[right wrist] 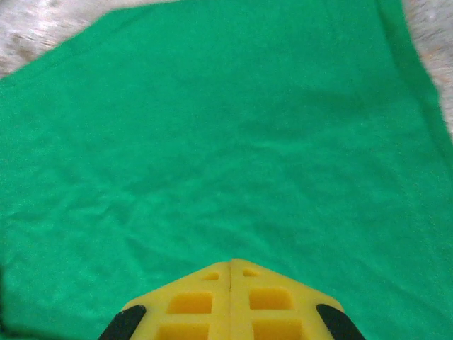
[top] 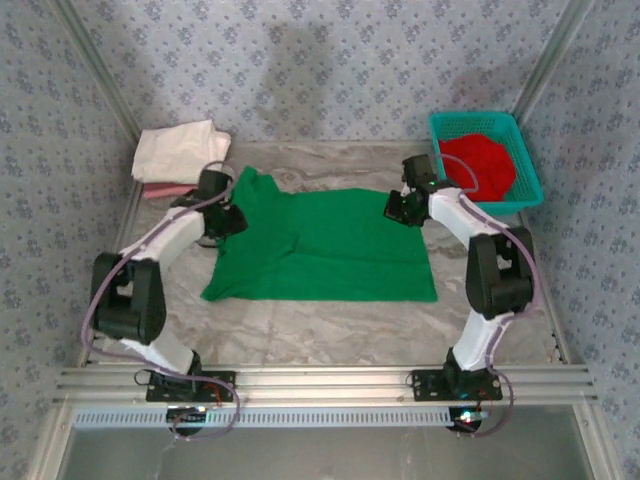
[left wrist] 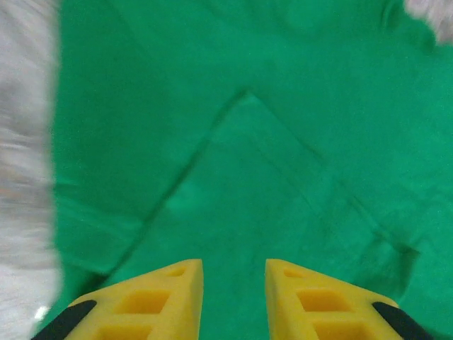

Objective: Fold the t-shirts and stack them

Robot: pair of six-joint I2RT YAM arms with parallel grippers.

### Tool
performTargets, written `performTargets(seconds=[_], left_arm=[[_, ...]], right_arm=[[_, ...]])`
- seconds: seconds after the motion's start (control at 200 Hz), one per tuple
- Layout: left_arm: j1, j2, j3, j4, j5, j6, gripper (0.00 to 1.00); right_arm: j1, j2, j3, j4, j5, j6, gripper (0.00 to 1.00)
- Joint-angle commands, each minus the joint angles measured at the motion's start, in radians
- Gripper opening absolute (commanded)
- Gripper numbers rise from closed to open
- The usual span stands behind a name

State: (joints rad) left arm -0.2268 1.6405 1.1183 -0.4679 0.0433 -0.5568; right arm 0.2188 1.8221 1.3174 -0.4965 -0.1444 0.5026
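In mid-frame the green shirt (top: 330,245) lies spread flat, ready for folding. Over it the left gripper (left wrist: 232,268) hangs slightly parted and empty, and the right gripper (right wrist: 231,265) is pinched closed on nothing visible.

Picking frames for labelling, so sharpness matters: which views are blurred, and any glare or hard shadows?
Left wrist: table at left smeared, green t-shirt soft, yellow fingers crisper. Right wrist: cloth fairly sharp, far corners soft. Top external: even light, faint shadow on the back wall, no glare.
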Motion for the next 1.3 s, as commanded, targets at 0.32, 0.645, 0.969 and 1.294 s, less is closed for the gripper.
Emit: performTargets(seconds=[0.32, 0.645, 0.969, 1.294], left_arm=[[-0.025, 0.021, -0.288, 0.169, 0.057, -0.080, 0.26], [-0.025, -0.162, -0.192, 0.041, -0.027, -0.011, 0.37], [0.040, 0.385, 0.662, -0.204, -0.015, 0.291, 0.57], [0.070, 0.836, 1.245, -0.458, -0.006, 0.322, 0.65]], right_arm=[[-0.037, -0.017, -0.317, 0.182, -0.020, 0.189, 0.00], [-0.074, -0.152, -0.386, 0.162, -0.037, 0.227, 0.00], [-0.032, -0.135, -0.115, 0.171, -0.042, 0.142, 0.21], [-0.055, 0.166, 0.310, -0.091, 0.066, -0.117, 0.43]])
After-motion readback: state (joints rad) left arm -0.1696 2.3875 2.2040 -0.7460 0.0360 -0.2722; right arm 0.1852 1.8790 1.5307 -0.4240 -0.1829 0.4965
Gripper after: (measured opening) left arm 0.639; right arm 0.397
